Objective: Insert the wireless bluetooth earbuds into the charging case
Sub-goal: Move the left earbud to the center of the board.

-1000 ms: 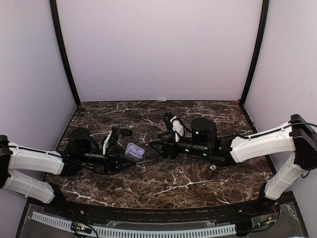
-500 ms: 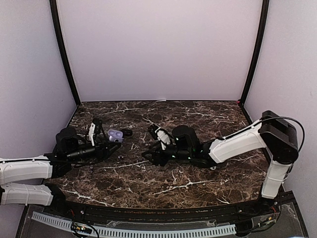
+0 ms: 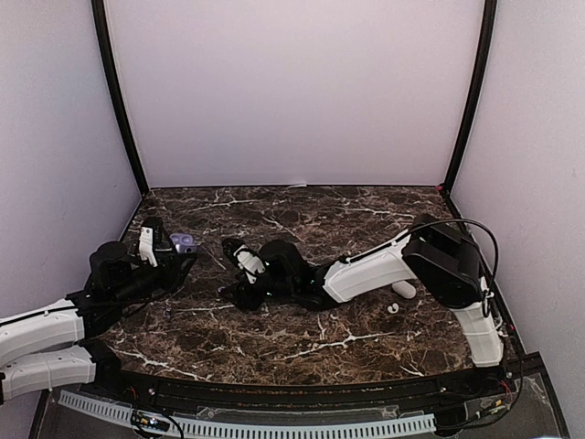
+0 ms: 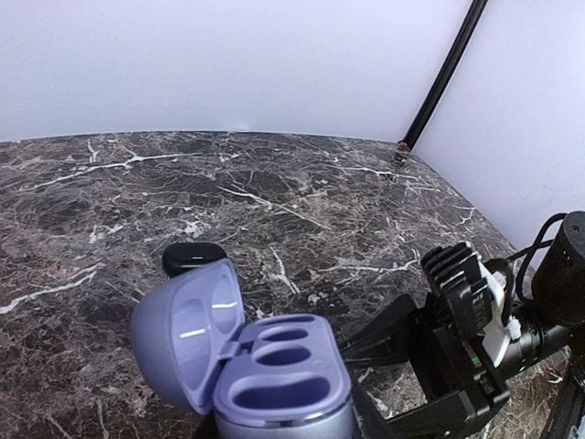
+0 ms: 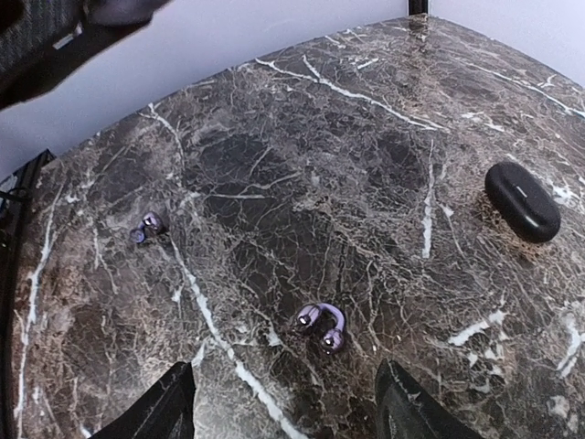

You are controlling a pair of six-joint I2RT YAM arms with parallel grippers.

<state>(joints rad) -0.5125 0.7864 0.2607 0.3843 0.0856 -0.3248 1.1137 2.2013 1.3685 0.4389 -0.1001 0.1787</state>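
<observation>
The left jaws pinch the open purple charging case [image 4: 274, 375]. The right jaws stand spread above the bench [image 5: 366, 137], where one purple earbud [image 5: 322, 326] lies just ahead of them. A second earbud [image 5: 146, 227] lies well apart.

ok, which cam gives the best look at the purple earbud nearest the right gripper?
Right wrist. The purple earbud lies in clear sight on the table, just ahead of the open right gripper. Top external has it too small to make out; left wrist does not show it.
</observation>
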